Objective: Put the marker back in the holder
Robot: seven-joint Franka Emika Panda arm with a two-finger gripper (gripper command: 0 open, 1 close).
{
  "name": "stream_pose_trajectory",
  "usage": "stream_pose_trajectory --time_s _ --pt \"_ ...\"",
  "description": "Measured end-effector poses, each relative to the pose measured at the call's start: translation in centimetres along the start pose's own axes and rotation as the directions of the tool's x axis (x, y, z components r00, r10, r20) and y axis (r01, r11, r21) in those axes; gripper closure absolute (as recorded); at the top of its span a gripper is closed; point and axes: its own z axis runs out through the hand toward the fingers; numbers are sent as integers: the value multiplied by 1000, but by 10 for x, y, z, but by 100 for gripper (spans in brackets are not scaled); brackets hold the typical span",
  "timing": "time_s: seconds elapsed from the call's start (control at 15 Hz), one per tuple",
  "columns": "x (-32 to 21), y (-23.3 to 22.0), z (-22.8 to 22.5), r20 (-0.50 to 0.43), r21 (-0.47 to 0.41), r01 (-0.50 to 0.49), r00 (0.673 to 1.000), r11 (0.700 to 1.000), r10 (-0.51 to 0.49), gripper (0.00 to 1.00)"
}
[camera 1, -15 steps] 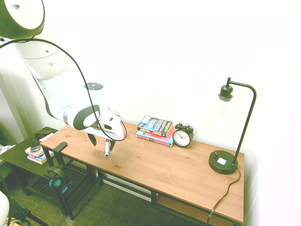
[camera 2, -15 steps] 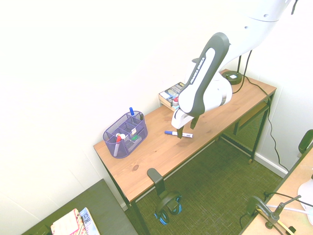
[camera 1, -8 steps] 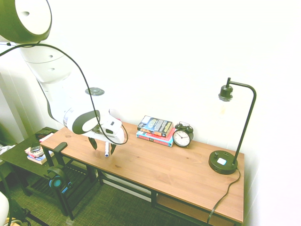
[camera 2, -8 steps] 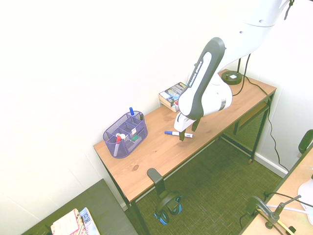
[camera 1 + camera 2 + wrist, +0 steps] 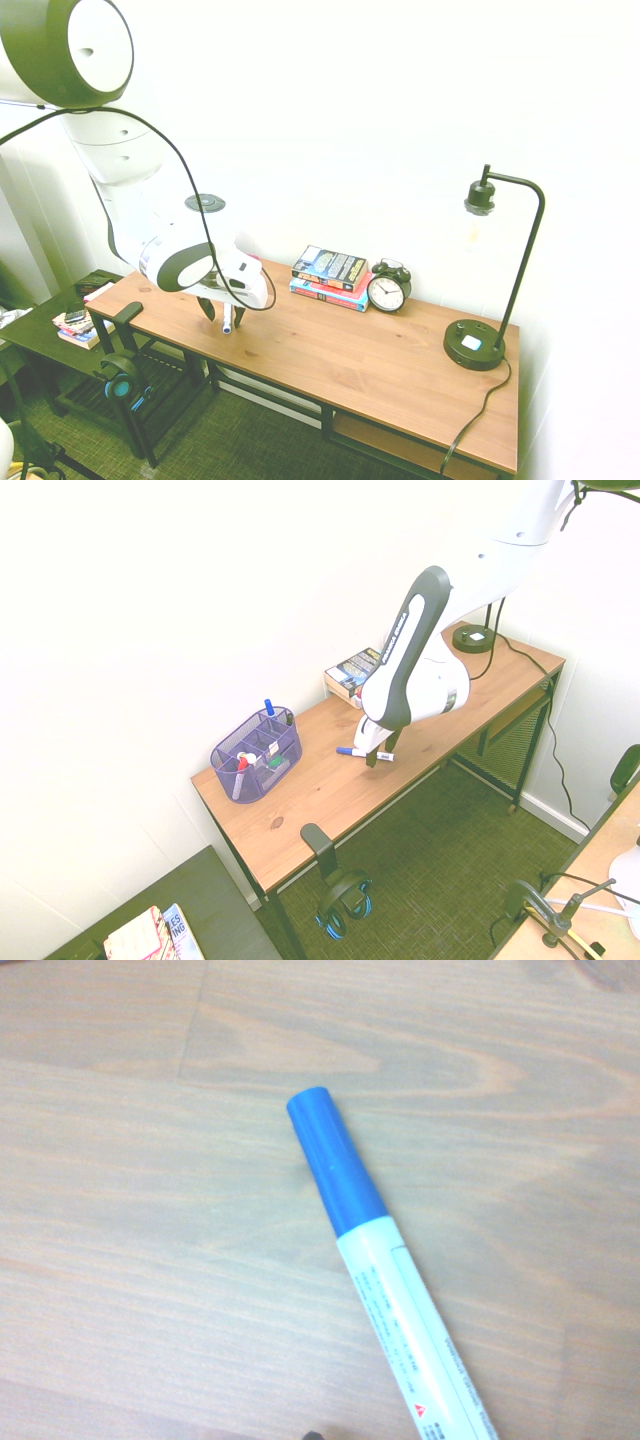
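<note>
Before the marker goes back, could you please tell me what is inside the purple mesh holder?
The holder has a blue-capped pen, a red-topped one and something green; its mesh walls and dividers hide the compartment bottoms.

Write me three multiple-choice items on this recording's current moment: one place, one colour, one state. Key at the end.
1. What colour is the boxy wire-mesh desk organizer?
A) Green
B) Purple
C) Orange

2. Where is the white-barrelled marker with a blue cap?
A) In the organizer
B) On top of the books
C) Lying on the brown wooden desk

3. How do the two dark fingers of the robot's gripper stand?
A) Apart, with the marker between them
B) Pressed together
C) Closed on the organizer's rim

Key:
1 B: the second exterior view shows purple mesh.
2 C: the second exterior and wrist views show it on the wood.
3 A: the first exterior view shows a finger on each side of it.
</note>
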Motion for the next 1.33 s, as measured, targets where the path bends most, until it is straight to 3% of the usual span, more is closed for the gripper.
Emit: stream_pose_trajectory --time_s 0.87,1.33 --pt "-3 -8 -4 1 15 19 1000 1000 -19 100" --pt "-2 -62 -116 27 81 -39 999 996 37 100"
